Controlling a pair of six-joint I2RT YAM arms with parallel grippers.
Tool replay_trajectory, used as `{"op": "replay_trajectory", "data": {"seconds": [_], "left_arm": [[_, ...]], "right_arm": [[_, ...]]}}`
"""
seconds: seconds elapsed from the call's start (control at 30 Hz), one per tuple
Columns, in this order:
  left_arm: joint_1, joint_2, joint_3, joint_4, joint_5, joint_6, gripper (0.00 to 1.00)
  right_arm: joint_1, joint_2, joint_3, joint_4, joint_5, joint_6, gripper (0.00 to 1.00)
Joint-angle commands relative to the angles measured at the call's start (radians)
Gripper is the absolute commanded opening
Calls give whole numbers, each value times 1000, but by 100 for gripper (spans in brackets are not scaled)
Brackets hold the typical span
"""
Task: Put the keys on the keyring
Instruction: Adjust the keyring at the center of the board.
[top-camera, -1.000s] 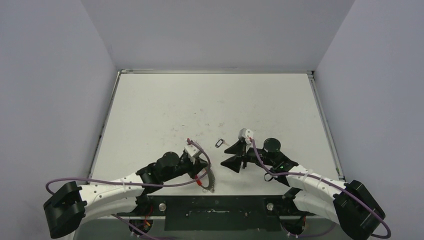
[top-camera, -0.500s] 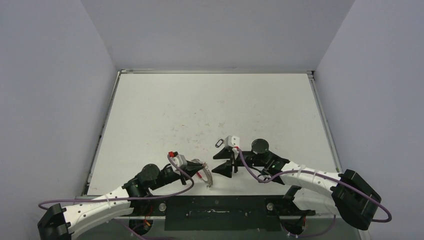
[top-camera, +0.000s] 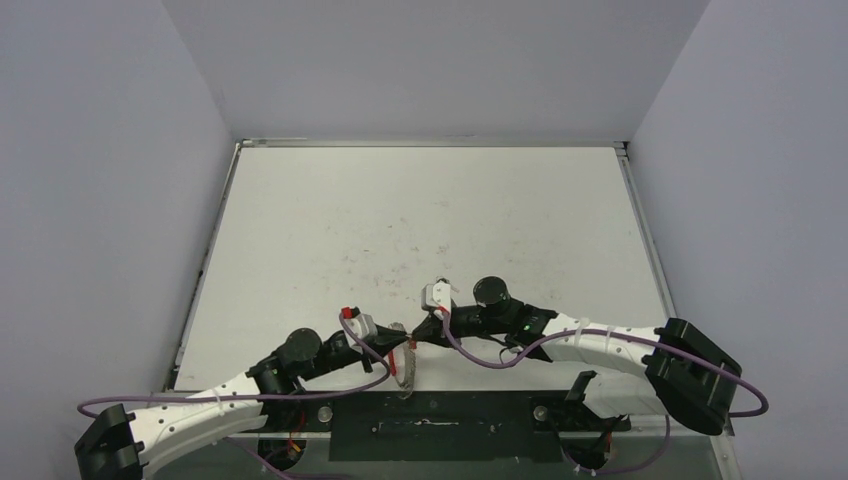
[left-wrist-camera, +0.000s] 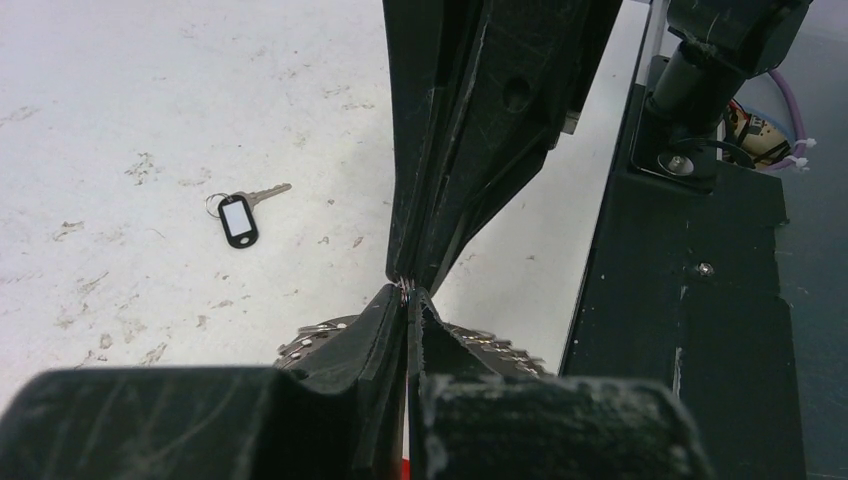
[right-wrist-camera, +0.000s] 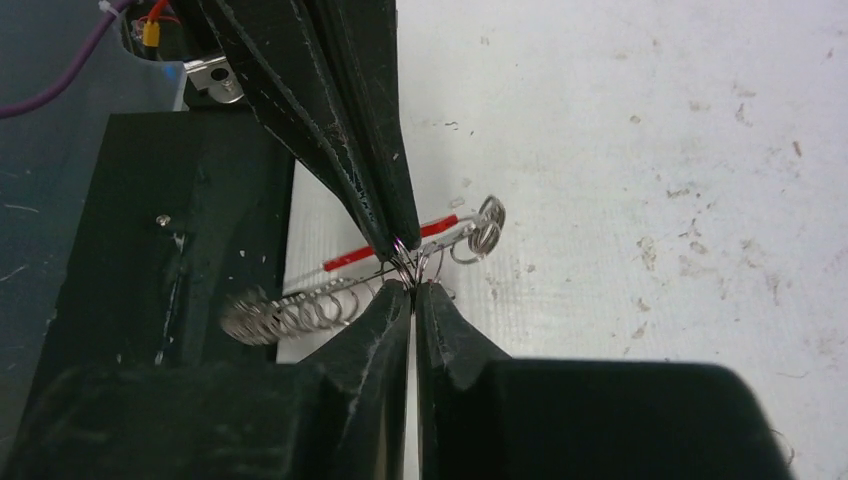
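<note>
The keyring (right-wrist-camera: 300, 308) is a thin wire ring strung with small silver loops and a red sleeve (right-wrist-camera: 385, 248). It hangs low over the table's near edge (top-camera: 404, 365). My left gripper (left-wrist-camera: 408, 294) is shut on its wire. My right gripper (right-wrist-camera: 413, 286) comes from the opposite side and is shut on the same stretch of wire, tip to tip with the left fingers (right-wrist-camera: 345, 130). In the top view both grippers meet at the ring, left (top-camera: 390, 346) and right (top-camera: 416, 337). One loose key (left-wrist-camera: 239, 218), with a black oblong tag and silver shaft, lies flat on the table beyond the grippers.
The black mounting plate (top-camera: 430, 425) runs along the near edge right beside the ring, also showing in the left wrist view (left-wrist-camera: 690, 300). Purple cables (top-camera: 480, 355) loop over both arms. Grey walls enclose the scuffed white table (top-camera: 420, 210).
My right arm swung left and toward the near edge, past the loose key, and its open jaws closed on the keyring. My left arm first drew the ring nearer, then held still.
</note>
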Motion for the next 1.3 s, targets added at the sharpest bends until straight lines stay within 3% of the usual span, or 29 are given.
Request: {"op": "replay_trajectory", "data": {"seconds": [0.0, 0.2, 0.43, 0.5, 0.6, 0.73, 0.9, 1.07, 1.27], "left_arm": [[5, -13, 10, 66, 7, 11, 0], [5, -37, 8, 17, -20, 11, 0], [5, -29, 8, 4, -27, 13, 0], [5, -24, 7, 12, -20, 21, 0], [5, -22, 4, 23, -7, 34, 0], [5, -22, 0, 38, 20, 51, 0], [5, -22, -9, 48, 52, 69, 0], [5, -22, -23, 69, 122, 157, 0], [4, -29, -33, 72, 158, 219, 0]], "right_arm": [[23, -2, 57, -87, 31, -75, 0], [33, -79, 30, -164, 118, -117, 0], [36, -148, -9, -169, 101, -155, 0], [37, -166, -18, -159, 87, -163, 11], [37, -206, -39, -107, 74, -167, 36], [36, -237, -49, -66, 95, -167, 48], [36, -214, -20, -56, 107, -162, 46], [36, -155, 13, -52, 127, -147, 34], [37, -102, 26, -43, 69, -157, 35]]}}
